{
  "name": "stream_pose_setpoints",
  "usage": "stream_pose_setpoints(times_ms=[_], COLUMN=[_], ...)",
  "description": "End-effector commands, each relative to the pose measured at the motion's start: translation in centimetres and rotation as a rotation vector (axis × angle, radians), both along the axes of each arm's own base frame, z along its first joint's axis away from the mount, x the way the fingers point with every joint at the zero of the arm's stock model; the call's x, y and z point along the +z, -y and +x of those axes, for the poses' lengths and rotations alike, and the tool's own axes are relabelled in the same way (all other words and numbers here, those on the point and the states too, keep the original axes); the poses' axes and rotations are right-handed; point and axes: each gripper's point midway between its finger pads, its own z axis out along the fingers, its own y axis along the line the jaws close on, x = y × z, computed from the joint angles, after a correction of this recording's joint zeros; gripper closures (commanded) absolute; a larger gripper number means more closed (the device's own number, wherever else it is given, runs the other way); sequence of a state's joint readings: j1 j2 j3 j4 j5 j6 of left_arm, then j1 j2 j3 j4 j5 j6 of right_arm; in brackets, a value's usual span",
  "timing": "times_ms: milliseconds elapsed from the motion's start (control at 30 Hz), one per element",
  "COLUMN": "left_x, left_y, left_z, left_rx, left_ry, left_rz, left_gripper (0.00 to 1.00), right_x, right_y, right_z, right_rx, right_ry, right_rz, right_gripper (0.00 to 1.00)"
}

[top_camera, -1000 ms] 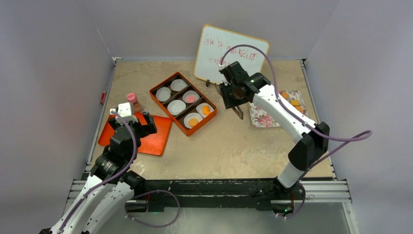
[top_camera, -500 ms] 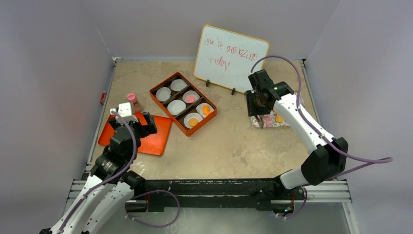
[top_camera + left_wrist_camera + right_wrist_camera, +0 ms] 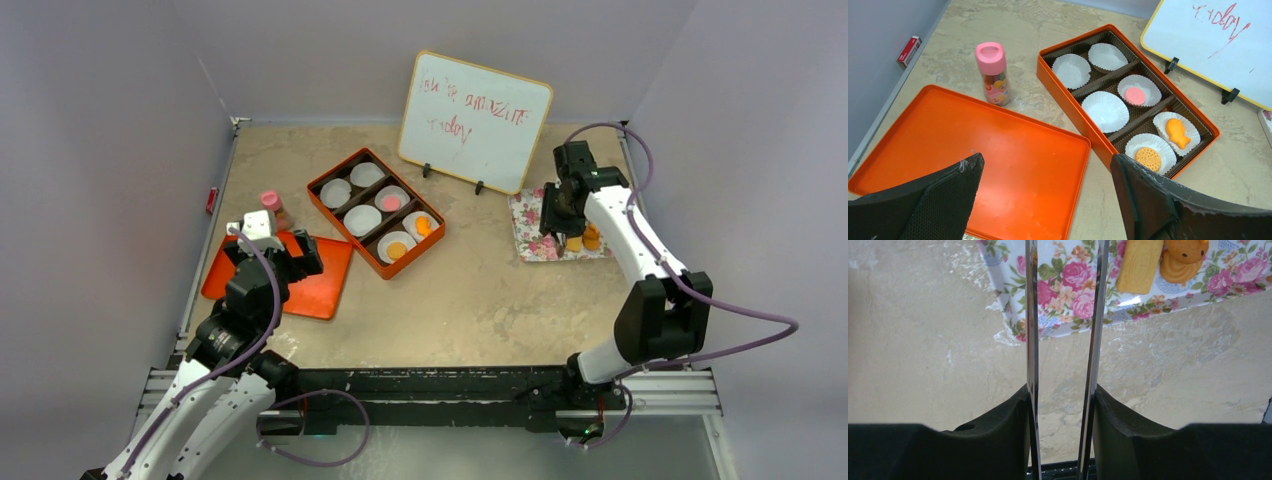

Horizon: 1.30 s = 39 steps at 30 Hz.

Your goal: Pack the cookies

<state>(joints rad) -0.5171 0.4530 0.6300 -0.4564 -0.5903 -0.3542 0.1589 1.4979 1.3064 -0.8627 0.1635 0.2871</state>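
An orange box (image 3: 1069,111) holds white paper cups. In its cups lie cookies: a pink disc (image 3: 1134,94), an orange fish shape (image 3: 1177,132) and a round orange biscuit (image 3: 1148,157). More orange cookies (image 3: 1139,260) lie on a floral plate (image 3: 1068,300) at the right (image 3: 530,238). My right gripper (image 3: 1062,405) is shut on metal tongs (image 3: 1031,315), whose two blades reach over the plate's left part with nothing between them. My left gripper (image 3: 1047,165) hangs open above an orange lid (image 3: 973,150), left of the box.
A pink-capped bottle (image 3: 993,75) stands between the lid and the box. A whiteboard (image 3: 475,118) leans on its stand at the back, close to the plate. A small red packet (image 3: 909,48) lies by the left wall.
My right arm has swung right with the tongs, from beside the box and whiteboard to above the floral plate. The left arm has not moved.
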Motion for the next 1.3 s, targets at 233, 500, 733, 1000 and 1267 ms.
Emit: stream_pose_setpoints(times_ms=[233,500,733,1000,1267], left_x=[0.9,0.8,0.8,0.7,0.6], left_y=[-0.3,-0.5,-0.5,-0.5,-0.5], left_z=[0.2,0.2,0.2,0.3,0.3], left_rx=[0.014,0.024,0.024,0.023,0.023], left_ry=[0.038,0.037,0.035,0.031,0.03], left_rz=[-0.001,0.002,0.003,0.005,0.007], left_gripper=[0.03,0.03,0.03,0.03,0.03], right_x=[-1.9,-3.0,-3.6,-4.1,-4.0], right_y=[2.3,2.5,3.1,3.7,3.6], right_z=[3.2,4.1,4.4,5.4,5.6], right_rx=[-0.035,-0.03,-0.034,-0.024,-0.012], right_ry=[-0.007,-0.025,-0.035,-0.046,-0.057], right_rz=[0.029,0.037,0.024,0.007,0.015], right_gripper=[0.54,0.51,0.5,0.5,0.56])
